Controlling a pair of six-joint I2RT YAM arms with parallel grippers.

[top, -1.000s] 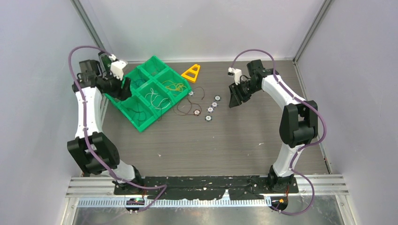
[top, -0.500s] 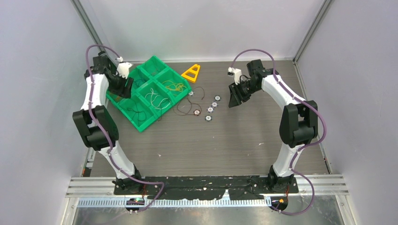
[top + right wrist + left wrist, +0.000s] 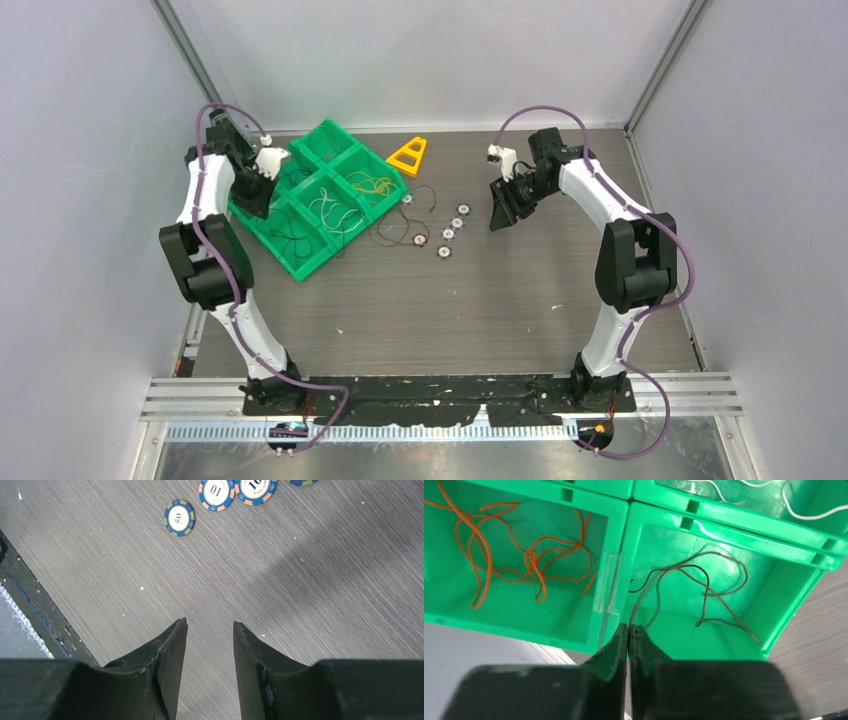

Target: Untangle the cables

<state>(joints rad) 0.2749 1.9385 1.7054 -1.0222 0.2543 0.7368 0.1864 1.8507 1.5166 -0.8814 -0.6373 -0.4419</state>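
The cables lie sorted in a green compartment tray (image 3: 303,268): orange cable (image 3: 531,560) in one bin, dark brown cable (image 3: 704,587) in the neighbouring bin, white cable (image 3: 804,515) beyond. My left gripper (image 3: 629,626) hangs over the tray's left side (image 3: 255,198), its jaws pressed together on an end of the dark brown cable. A yellow cable (image 3: 375,185) fills another bin. A dark loop of cable (image 3: 395,232) lies on the table right of the tray. My right gripper (image 3: 210,625) stands open above bare table, holding nothing (image 3: 497,220).
Several poker chips (image 3: 447,234) lie in a row between the tray and the right gripper, and some show in the right wrist view (image 3: 179,517). A yellow triangular stand (image 3: 408,155) sits behind the tray. Walls enclose the table on three sides.
The left arm has drawn in and swung its gripper down over the tray's left bins, and its jaws have closed on the dark brown cable. The right arm has not moved.
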